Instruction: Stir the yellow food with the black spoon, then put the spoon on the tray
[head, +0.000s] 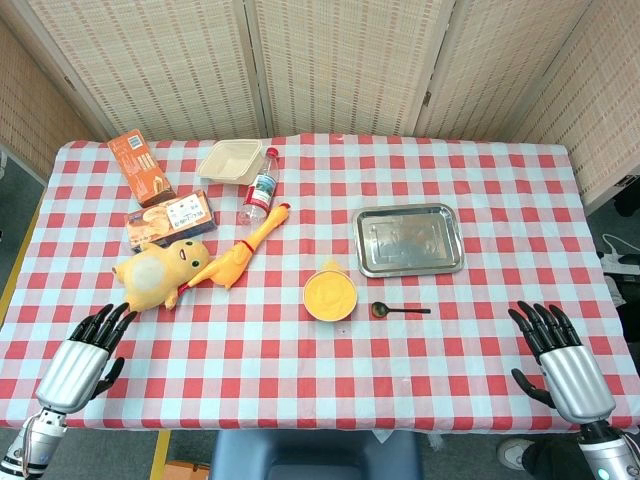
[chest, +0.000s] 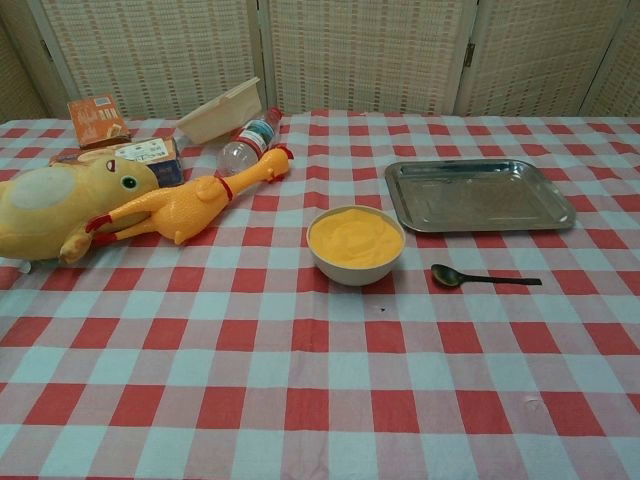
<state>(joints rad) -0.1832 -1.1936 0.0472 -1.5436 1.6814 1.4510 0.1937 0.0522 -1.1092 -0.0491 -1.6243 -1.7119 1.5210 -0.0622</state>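
A white bowl of yellow food (head: 331, 294) (chest: 356, 242) stands near the middle of the checked table. Just to its right lies the black spoon (head: 398, 310) (chest: 484, 277), flat on the cloth, bowl end toward the food. Behind the spoon sits the empty steel tray (head: 408, 240) (chest: 478, 195). My left hand (head: 88, 352) hovers at the front left edge, fingers spread, holding nothing. My right hand (head: 558, 358) is at the front right edge, also spread and empty, well away from the spoon. Neither hand shows in the chest view.
On the left lie a yellow plush duck (head: 160, 270) (chest: 62, 205), a rubber chicken (head: 244, 252) (chest: 190, 205), a water bottle (head: 260, 188) (chest: 248, 143), two snack boxes (head: 142, 167) (head: 170, 217) and a beige container (head: 229, 160) (chest: 218, 112). A folding screen stands behind the table.
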